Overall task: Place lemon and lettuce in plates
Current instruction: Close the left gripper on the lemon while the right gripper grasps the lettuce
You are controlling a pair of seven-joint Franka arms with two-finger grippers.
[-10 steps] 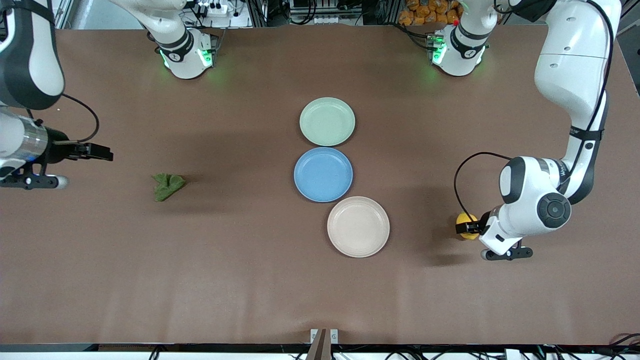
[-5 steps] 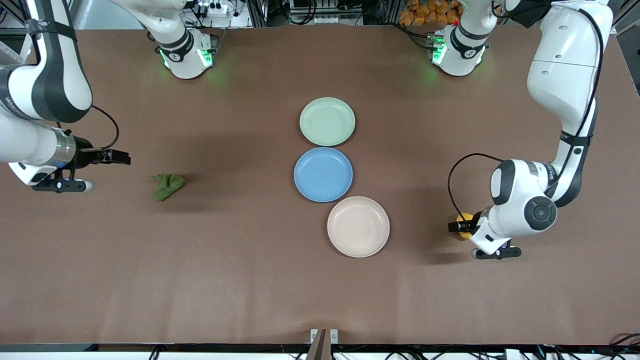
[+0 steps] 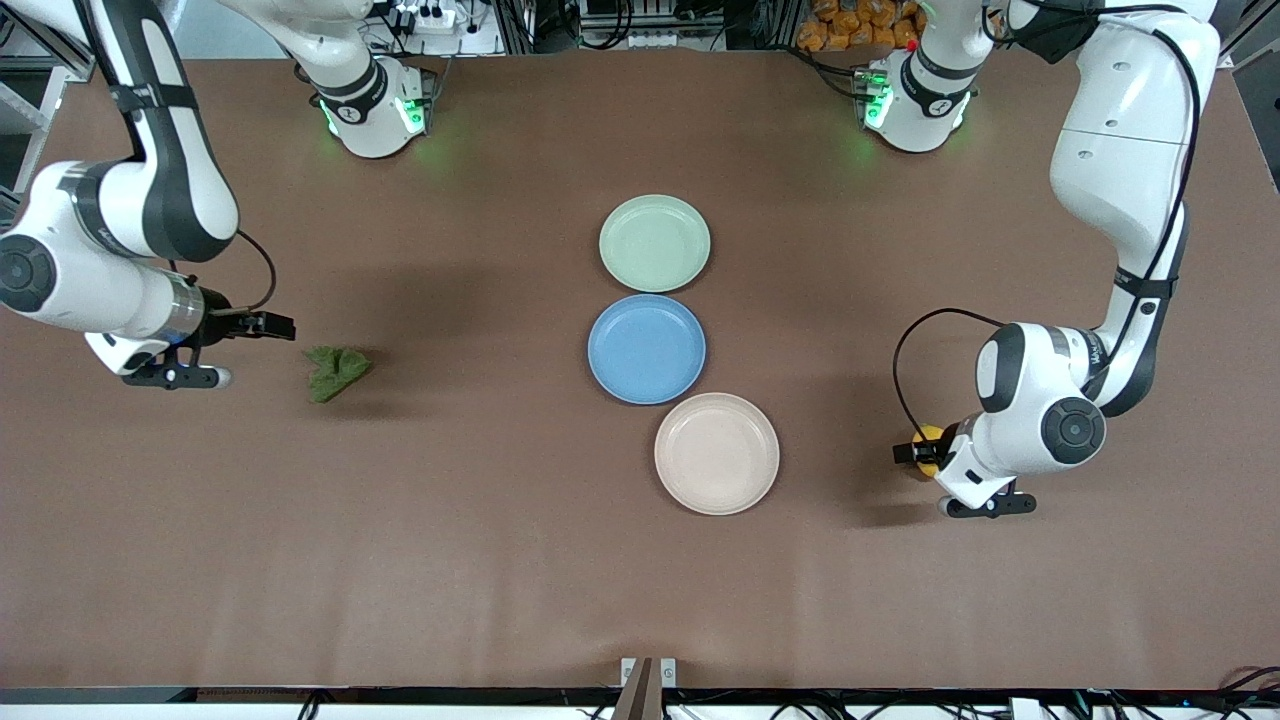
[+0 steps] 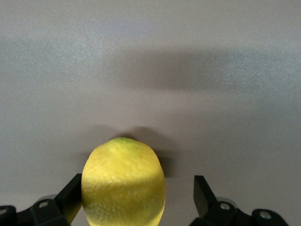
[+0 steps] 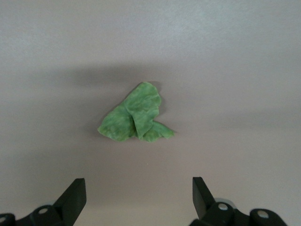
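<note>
The lemon [image 3: 929,437] lies on the table toward the left arm's end, level with the beige-pink plate [image 3: 716,453]. My left gripper [image 3: 912,452] is low around it and open. In the left wrist view the lemon [image 4: 123,183] sits between the fingers of the left gripper [image 4: 138,188], against one finger and clear of the other. The lettuce [image 3: 335,370] lies toward the right arm's end. My right gripper [image 3: 275,326] is open and empty well above the table, short of it; the right wrist view shows the lettuce [image 5: 136,115] ahead of the right gripper [image 5: 138,190]. The mint green plate [image 3: 655,243] is empty.
A blue plate [image 3: 647,349] lies between the mint green plate and the beige-pink plate in the middle of the table; all three are empty. Bare brown table surrounds the lemon and the lettuce.
My right arm has swung in from the table's end toward the lettuce. My left gripper has shifted slightly toward the beige-pink plate, closing in around the lemon.
</note>
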